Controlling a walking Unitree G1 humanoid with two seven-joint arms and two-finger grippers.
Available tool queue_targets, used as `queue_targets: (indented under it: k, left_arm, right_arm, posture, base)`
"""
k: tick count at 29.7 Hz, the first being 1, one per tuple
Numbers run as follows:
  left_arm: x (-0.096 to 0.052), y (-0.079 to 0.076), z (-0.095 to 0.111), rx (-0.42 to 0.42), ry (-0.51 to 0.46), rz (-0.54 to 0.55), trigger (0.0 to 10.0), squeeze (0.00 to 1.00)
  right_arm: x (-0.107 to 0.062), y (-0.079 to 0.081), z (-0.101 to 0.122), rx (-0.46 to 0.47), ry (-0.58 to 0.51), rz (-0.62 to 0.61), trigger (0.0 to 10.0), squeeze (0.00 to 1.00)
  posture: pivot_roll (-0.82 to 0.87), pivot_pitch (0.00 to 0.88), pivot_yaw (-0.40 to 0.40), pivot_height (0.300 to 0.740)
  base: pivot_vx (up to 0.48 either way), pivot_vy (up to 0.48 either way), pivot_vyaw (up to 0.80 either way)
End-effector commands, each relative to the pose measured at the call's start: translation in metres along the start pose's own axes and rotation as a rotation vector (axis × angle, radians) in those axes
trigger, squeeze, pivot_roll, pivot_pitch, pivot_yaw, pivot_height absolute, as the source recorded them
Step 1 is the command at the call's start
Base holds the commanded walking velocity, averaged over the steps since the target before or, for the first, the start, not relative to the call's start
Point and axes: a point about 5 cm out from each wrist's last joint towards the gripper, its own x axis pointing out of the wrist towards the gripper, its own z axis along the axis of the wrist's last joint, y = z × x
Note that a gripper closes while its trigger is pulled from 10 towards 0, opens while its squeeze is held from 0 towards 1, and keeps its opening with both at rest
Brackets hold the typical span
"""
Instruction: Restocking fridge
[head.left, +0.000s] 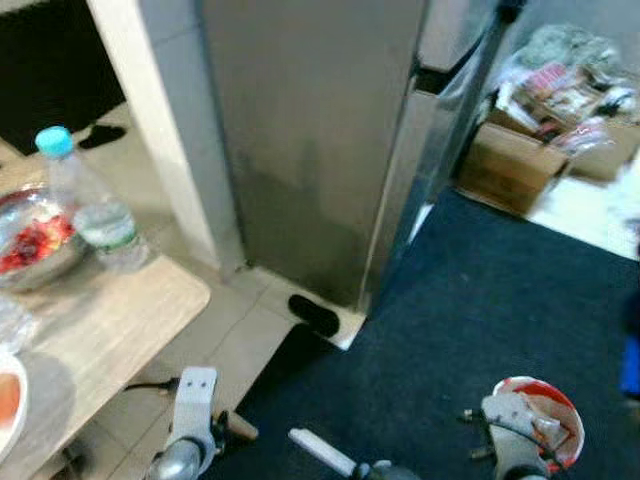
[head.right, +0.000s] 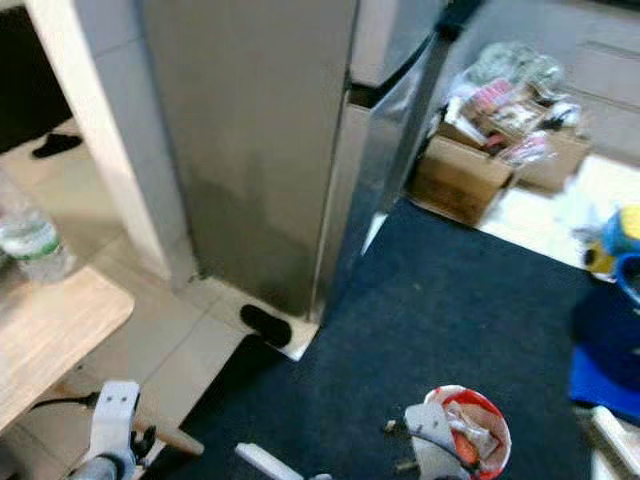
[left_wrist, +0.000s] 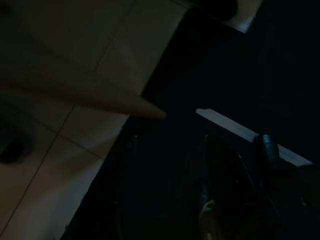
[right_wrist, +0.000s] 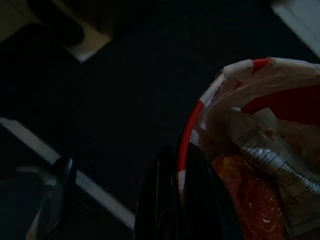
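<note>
A tall grey fridge stands before me, its door shut along the right side, at the edge of a dark blue carpet. Low at my right, my right gripper clamps the rim of a red-and-white rubbish bucket, lined with a plastic bag, with orange food and a crumpled printed wrapper inside. The bucket hangs over the carpet, well apart from the fridge.

Both silver arms hang low, the right gripper clamped on a red-rimmed rubbish bucket's rim, the left gripper idle.
</note>
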Motion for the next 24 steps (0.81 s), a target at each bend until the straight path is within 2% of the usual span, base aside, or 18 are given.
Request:
queue_targets:
  k: [1,14,24]
  left_arm:
    - [-0.0005,-0.0029,-0.0046,-0.001,0.023,-0.008,10.0,0.00]
    - [-0.0008,-0.0025,-0.0054,-0.002,0.026,-0.006,10.0,0.00]
    - [-0.0006,-0.0054,-0.0030,0.007,0.001,-0.030,10.0,0.00]
  right_arm:
    - [-0.0009,-0.0042,-0.0023,0.006,0.005,-0.014,10.0,0.00]
    - [0.0000,-0.0042,0.0002,0.002,-0.005,-0.013,10.0,0.00]
    - [0.0008,-0.0025,0.0036,-0.009,-0.025,-0.004,10.0,0.00]
  posture:
    - [-0.08,0.127,-0.031,0.727]
    - [-0.07,0.133,-0.032,0.727]
    - [-0.08,0.136,-0.034,0.727]
  base:
    - [0.000,0.000,-0.77]
    - [0.000,0.000,-0.69]
    - [0.000,0.000,0.00]
